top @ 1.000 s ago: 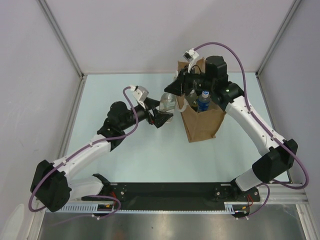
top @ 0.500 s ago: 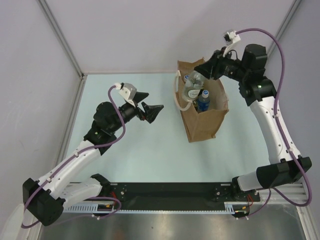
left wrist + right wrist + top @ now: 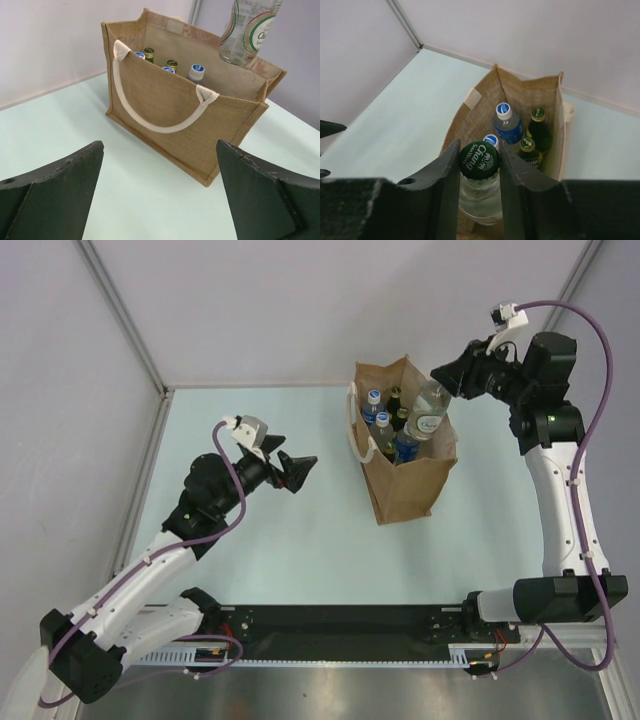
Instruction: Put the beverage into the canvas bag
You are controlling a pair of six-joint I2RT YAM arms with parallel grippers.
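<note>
The canvas bag (image 3: 405, 480) stands upright at mid table, tan with white loop handles (image 3: 155, 125). Several bottles stand inside it: blue-capped water bottles (image 3: 507, 122) and green glass bottles (image 3: 538, 127). My right gripper (image 3: 479, 150) is shut on the green cap of a clear glass soda-water bottle (image 3: 480, 200). This beverage (image 3: 429, 412) hangs neck up over the bag's right end, its base above the rim (image 3: 248, 30). My left gripper (image 3: 303, 466) stands open and empty to the left of the bag, a short way off; its fingers (image 3: 55, 195) frame the bag's near corner.
Pale walls with metal corner posts (image 3: 125, 325) close the table in at the back and both sides. The black base rail (image 3: 330, 625) runs along the near edge. Bare tabletop (image 3: 300, 540) lies in front of the bag.
The right arm has carried the bottle from beside the bag's left end up and rightward over the bag. The left gripper has drawn back to the left, open and empty.
</note>
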